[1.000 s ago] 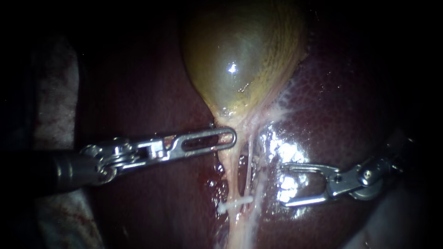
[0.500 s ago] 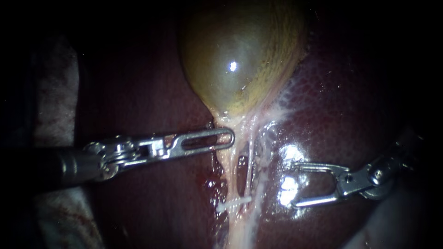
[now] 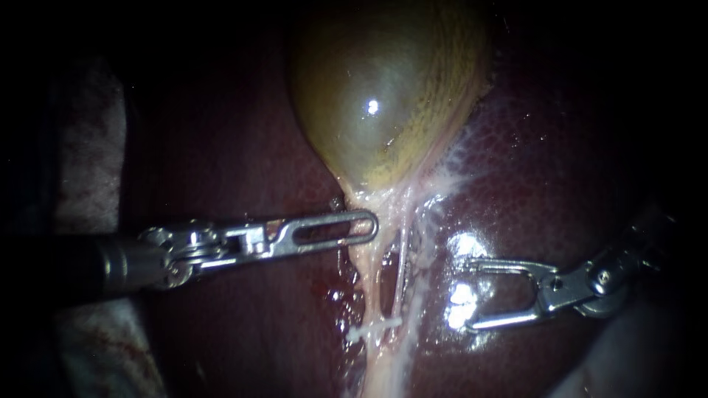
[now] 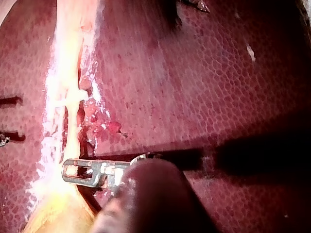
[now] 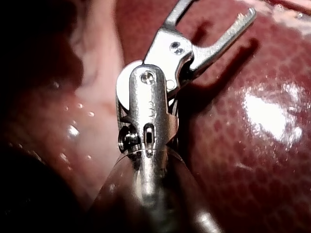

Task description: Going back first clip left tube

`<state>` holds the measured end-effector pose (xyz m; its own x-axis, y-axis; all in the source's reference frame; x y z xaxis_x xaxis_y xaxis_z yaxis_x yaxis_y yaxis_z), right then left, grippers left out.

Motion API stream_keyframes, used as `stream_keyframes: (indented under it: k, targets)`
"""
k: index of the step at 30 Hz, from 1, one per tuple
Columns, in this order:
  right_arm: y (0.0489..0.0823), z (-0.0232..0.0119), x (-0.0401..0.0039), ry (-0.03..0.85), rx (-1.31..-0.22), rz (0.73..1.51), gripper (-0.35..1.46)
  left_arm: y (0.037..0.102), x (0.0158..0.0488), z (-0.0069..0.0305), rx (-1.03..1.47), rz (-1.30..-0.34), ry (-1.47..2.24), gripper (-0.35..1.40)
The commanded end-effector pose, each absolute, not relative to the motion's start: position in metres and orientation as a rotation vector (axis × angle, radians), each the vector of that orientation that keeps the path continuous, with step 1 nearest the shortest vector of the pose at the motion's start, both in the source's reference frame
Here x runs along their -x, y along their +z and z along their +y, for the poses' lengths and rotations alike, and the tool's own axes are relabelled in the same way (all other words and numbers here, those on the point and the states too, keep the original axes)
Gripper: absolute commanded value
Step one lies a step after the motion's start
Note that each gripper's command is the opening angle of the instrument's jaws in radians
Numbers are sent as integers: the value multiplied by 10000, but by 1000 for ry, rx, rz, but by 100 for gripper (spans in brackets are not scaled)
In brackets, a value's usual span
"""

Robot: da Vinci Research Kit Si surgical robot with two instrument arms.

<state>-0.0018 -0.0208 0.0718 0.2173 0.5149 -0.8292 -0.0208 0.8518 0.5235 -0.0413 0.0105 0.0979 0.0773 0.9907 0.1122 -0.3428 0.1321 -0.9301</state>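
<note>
The yellow-green gallbladder (image 3: 383, 96) lies on the dark red liver (image 3: 531, 169) and narrows into two pale tubes. A white clip (image 3: 375, 326) sits across the thicker left tube (image 3: 369, 284); the thin right tube (image 3: 400, 273) runs beside it. My left instrument (image 3: 369, 225) reaches in flat, its slotted jaws lying together across the top of the left tube just under the gallbladder. In the left wrist view the same jaws (image 4: 68, 170) overlap the pale tissue, with the clip (image 4: 73, 94) ahead of them. My right instrument (image 3: 463, 293) stands right of the tubes, jaws open and empty (image 5: 216, 14).
A pale, blood-stained cloth (image 3: 88, 147) lies along the left side under the left shaft. Wet red tissue (image 3: 339, 291) borders the left tube. Bright glare sits on the liver (image 3: 461, 247) beside the right instrument's jaws.
My right instrument has drawn back to the right, away from the tubes, jaws still open. The left instrument has stayed nearly in place. The clip stays on the left tube.
</note>
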Motion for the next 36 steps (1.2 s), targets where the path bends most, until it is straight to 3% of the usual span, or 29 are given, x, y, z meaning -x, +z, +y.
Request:
stream_keyframes:
  k: [1, 36]
  targets:
    - [718, -208, 18, 388, -450, 1309, 60, 979, 413, 105, 890, -960, 1233, 27]
    - [718, -208, 18, 386, -446, 1314, 60, 977, 411, 112, 1194, -750, 1723, 89]
